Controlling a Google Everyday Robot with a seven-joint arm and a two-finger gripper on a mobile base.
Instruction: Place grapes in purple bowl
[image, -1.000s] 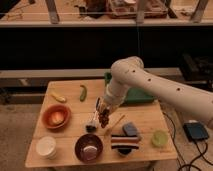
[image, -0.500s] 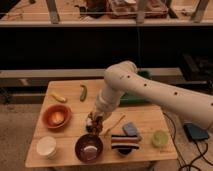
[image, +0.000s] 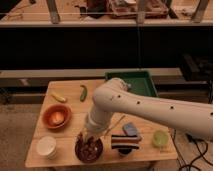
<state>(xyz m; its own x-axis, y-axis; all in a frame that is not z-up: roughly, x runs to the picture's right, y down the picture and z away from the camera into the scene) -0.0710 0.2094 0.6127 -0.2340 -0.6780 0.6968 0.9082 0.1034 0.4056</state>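
Note:
The purple bowl (image: 80, 154) stands near the table's front edge, left of centre. My gripper (image: 88, 142) hangs at the end of the white arm (image: 130, 102), right over this bowl. It is shut on the grapes (image: 92, 149), a dark reddish cluster that hangs above the bowl. The gripper and grapes hide most of the bowl's inside.
On the wooden table (image: 70, 130): an orange bowl (image: 56, 116) at the left, a white cup (image: 46, 146) front left, a green chili (image: 83, 92), a yellow fruit (image: 59, 97), a striped bowl (image: 125, 143), a blue object (image: 131, 130), a pale green cup (image: 160, 138). A green tray (image: 137, 81) stands behind.
My gripper has moved forward with the grapes, from above the table's middle to right over the purple bowl. The arm has swung towards the front edge.

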